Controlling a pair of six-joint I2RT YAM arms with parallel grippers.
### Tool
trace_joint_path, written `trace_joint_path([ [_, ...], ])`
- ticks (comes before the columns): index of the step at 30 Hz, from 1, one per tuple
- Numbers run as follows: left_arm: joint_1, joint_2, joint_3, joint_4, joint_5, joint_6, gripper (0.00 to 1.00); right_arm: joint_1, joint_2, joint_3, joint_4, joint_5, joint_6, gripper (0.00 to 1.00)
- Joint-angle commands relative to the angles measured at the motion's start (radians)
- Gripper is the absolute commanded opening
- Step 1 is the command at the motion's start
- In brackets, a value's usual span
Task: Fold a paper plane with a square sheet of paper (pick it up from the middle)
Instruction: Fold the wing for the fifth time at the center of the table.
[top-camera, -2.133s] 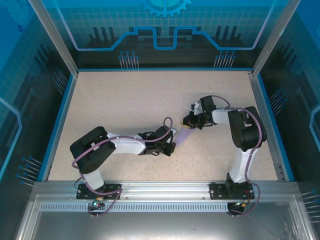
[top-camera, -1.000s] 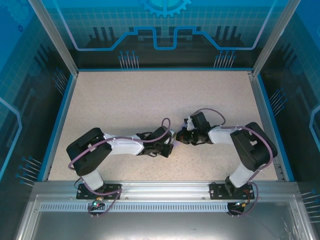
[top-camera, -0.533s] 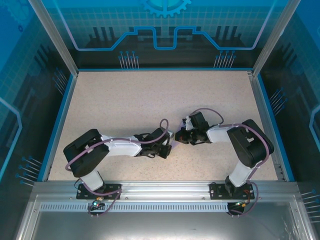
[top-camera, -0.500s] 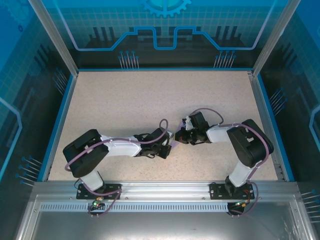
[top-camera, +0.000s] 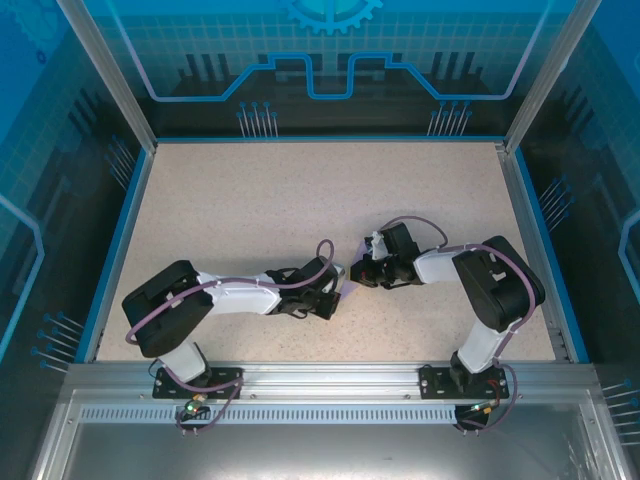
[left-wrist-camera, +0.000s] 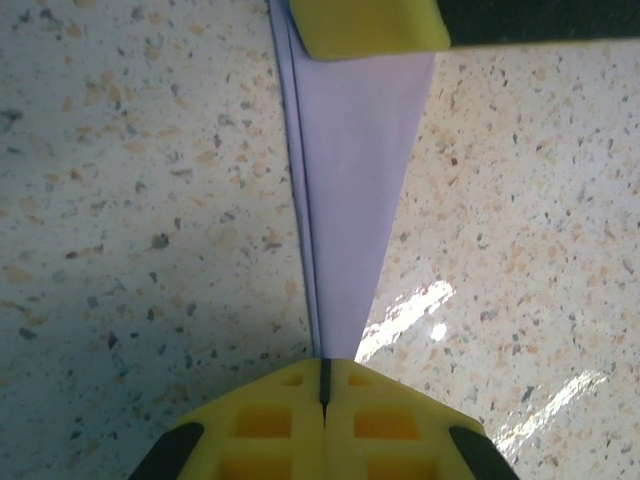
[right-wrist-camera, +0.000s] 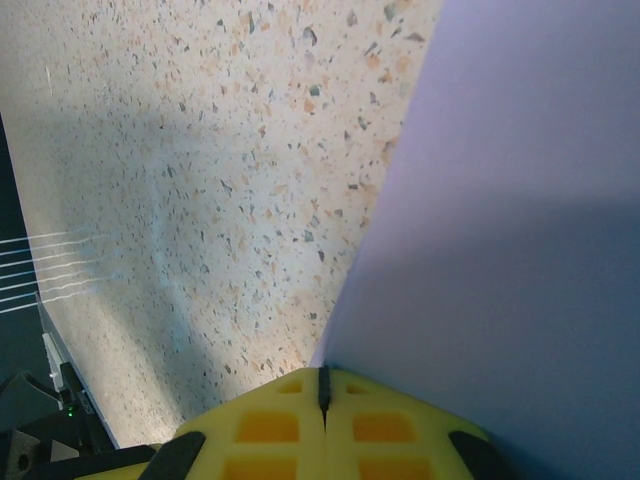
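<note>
The pale lilac sheet of paper (left-wrist-camera: 352, 200) is folded into a narrow pointed dart with layered edges along its left side. My left gripper (left-wrist-camera: 325, 385) is shut on its pointed end. A yellow finger (left-wrist-camera: 365, 25) of the right gripper pinches the wide end at the top of the left wrist view. In the right wrist view the right gripper (right-wrist-camera: 323, 385) is shut on the paper's edge, and the lilac paper (right-wrist-camera: 510, 220) spreads up to the right. From above, the left gripper (top-camera: 334, 291) and right gripper (top-camera: 358, 277) nearly meet over the table's middle, with a sliver of paper (top-camera: 346, 288) between them.
The speckled table (top-camera: 250, 210) has a raised blue rim (top-camera: 118, 250) on the left, back and right. Metal posts and glass walls stand around it. The arm bases sit on the metal rail (top-camera: 320, 385) at the near edge.
The right gripper has moved down and left, close to the left gripper. Both arms have drifted slightly left. The paper between them is now almost covered from above.
</note>
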Motion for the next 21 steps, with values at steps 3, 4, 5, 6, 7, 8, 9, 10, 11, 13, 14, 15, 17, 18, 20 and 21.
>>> trace_joint_path([
  [3,-0.022,-0.031,-0.051,-0.239,0.023,-0.018,0.0,-0.03,0.069,-0.039,-0.064,0.168,-0.044,0.01],
  [4,-0.022,-0.039,-0.048,-0.249,0.024,-0.017,0.0,-0.03,0.065,-0.036,-0.062,0.159,-0.045,0.02],
  [5,-0.022,-0.046,-0.045,-0.255,0.022,-0.016,0.0,-0.03,0.062,-0.035,-0.061,0.149,-0.045,0.02],
  [6,-0.022,-0.054,-0.038,-0.26,0.02,-0.013,0.0,-0.03,0.06,-0.031,-0.059,0.138,-0.045,0.02],
  [7,-0.022,-0.065,-0.031,-0.262,0.014,-0.011,0.0,-0.03,0.057,-0.029,-0.058,0.125,-0.045,0.02],
  [8,-0.022,-0.074,-0.021,-0.264,0.01,-0.008,0.0,-0.03,0.051,-0.027,-0.056,0.113,-0.043,0.03],
  [9,-0.022,-0.086,-0.009,-0.263,0.006,-0.006,0.0,-0.03,0.041,-0.028,-0.053,0.1,-0.038,0.03],
  [10,-0.022,-0.098,0.009,-0.267,0.0,-0.003,0.0,-0.029,0.029,-0.022,-0.056,0.086,-0.036,0.04],
  [11,-0.022,-0.107,0.023,-0.271,-0.009,-0.001,0.0,-0.029,0.016,-0.016,-0.063,0.074,-0.033,0.05],
  [13,-0.022,-0.123,0.055,-0.275,-0.033,0.007,0.02,-0.028,-0.028,0.0,-0.084,0.055,-0.03,0.08],
  [14,-0.022,-0.128,0.071,-0.277,-0.039,0.012,0.05,-0.03,-0.047,0.01,-0.097,0.048,-0.03,0.1],
  [15,-0.022,-0.128,0.087,-0.278,-0.042,0.02,0.06,-0.031,-0.066,0.025,-0.111,0.033,-0.03,0.13],
  [17,-0.022,-0.123,0.115,-0.274,-0.042,0.034,0.12,-0.036,-0.111,0.052,-0.15,0.018,-0.035,0.19],
  [18,-0.022,-0.12,0.13,-0.273,-0.04,0.043,0.16,-0.043,-0.135,0.064,-0.174,0.024,-0.042,0.22],
  [20,-0.022,-0.105,0.158,-0.273,-0.039,0.059,0.22,-0.06,-0.185,0.062,-0.194,0.017,-0.04,0.26],
  [21,-0.022,-0.095,0.176,-0.273,-0.036,0.066,0.25,-0.072,-0.212,0.059,-0.207,0.016,-0.04,0.29],
])
